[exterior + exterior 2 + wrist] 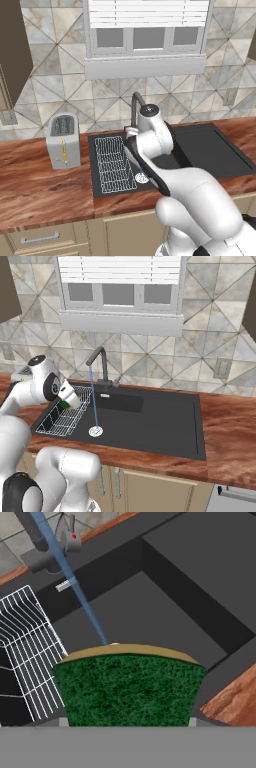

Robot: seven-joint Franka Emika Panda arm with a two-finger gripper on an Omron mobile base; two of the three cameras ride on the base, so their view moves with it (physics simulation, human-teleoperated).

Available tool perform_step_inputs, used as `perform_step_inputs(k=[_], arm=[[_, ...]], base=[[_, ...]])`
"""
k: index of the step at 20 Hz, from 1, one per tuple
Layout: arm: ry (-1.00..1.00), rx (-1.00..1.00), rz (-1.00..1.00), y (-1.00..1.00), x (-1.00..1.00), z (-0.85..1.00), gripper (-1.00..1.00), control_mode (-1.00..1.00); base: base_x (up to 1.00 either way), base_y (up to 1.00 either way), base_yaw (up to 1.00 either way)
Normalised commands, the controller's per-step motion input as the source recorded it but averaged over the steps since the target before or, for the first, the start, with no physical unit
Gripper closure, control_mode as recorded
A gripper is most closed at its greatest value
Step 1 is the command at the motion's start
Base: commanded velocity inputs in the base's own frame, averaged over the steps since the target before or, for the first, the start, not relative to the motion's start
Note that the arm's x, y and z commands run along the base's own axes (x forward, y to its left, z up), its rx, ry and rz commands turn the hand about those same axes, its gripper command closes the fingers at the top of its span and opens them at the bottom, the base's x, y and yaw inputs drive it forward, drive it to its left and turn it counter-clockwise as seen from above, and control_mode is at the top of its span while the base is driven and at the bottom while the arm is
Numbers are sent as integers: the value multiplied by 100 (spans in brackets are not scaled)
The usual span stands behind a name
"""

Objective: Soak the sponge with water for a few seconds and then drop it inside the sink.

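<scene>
One sponge (129, 684), green on its broad face with a yellow edge along the far side, sits clamped in the gripper (66, 402); the jaws are closed onto it, and in the hand view it spreads across the lower middle of the frame with the finger tips hidden behind it. In the right base view only a small green patch shows at the end of the white hand, held over the white wire rack (62, 418) at the left end of the sink (165, 426).

A thin pale-blue stream of water (93, 401) falls straight from the spout of the dark gooseneck faucet (100, 363) down to the round silver drain (95, 431). From the right base view the sponge hangs to the left of that stream, near it but apart; from the hand view the stream runs down to the sponge's far yellow edge, though whether it actually touches there or passes just behind is hard to say.

In the left base view the arm's white links cover the hand, and a silver toaster (63, 141) stands on the wooden counter (35, 185) left of the basin.
</scene>
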Motion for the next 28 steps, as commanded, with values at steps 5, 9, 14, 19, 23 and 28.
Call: perform_step_inputs(k=[5, 9, 14, 19, 23, 28], arm=[[-1, 0, -4, -6, 41, 0, 100, -100], [-1, 0, -6, -3, 42, 0, 100, -100], [0, 0, -10, 0, 16, 0, 100, -100], [-1, 0, -12, 0, 0, -2, 100, -100], [-6, -3, -14, 0, 3, -10, 100, -100], [-9, -4, -13, 0, 0, -10, 100, -100]], base=[[0, 0, 0], [0, 0, 0], [0, 0, 0], [0, 0, 0], [0, 0, 0], [0, 0, 0]])
